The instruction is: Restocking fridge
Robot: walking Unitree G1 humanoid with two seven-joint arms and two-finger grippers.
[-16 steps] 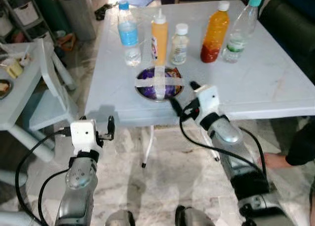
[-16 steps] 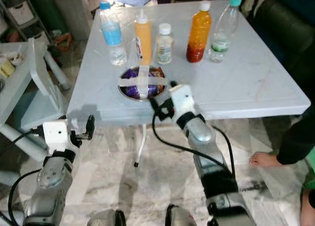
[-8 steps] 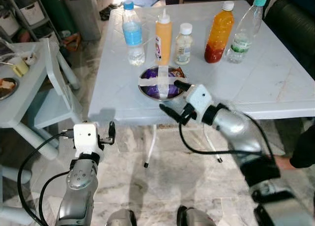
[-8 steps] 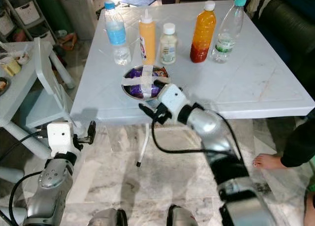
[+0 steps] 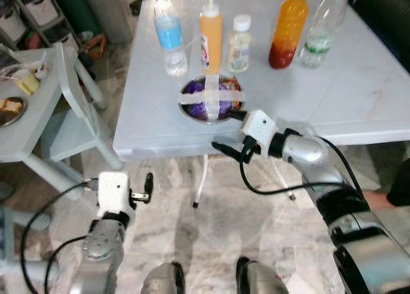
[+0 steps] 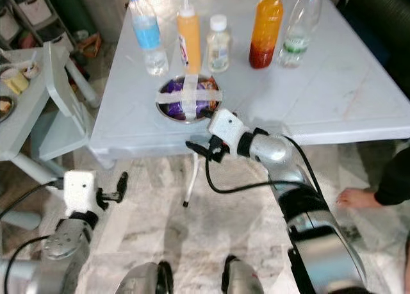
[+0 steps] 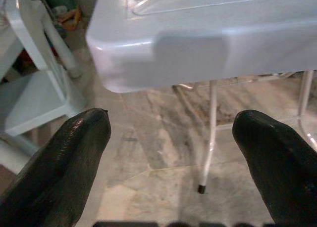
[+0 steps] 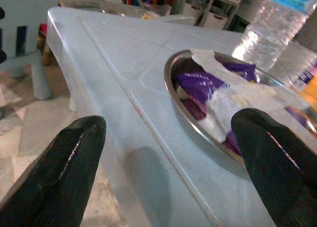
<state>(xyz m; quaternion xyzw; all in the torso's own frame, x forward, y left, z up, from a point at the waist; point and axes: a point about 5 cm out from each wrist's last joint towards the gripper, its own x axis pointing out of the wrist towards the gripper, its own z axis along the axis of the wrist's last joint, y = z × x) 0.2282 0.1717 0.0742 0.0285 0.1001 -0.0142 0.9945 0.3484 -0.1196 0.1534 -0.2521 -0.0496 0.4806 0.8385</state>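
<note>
Nothing looks restocked yet: the taped steel bowl (image 5: pixel 211 100) and five bottles at its twelve o'clock remain on the white table (image 5: pixel 359 102), the right gripper (image 5: pixel 229 130), fingers spread and empty, at the bowl's five o'clock; the left gripper (image 5: pixel 148 188) hangs low, also spread.

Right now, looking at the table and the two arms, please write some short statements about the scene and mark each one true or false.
1. The round metal bowl with purple packets has white tape crossed over it. True.
2. The right gripper is shut on the bowl. False: its jaws stand open at the edge of the light plastic table, holding nothing.
3. The tall orange juice bottle lies on its side. False: it stands upright.
4. The left gripper hangs low, below the table edge, jaws open. True.
</note>
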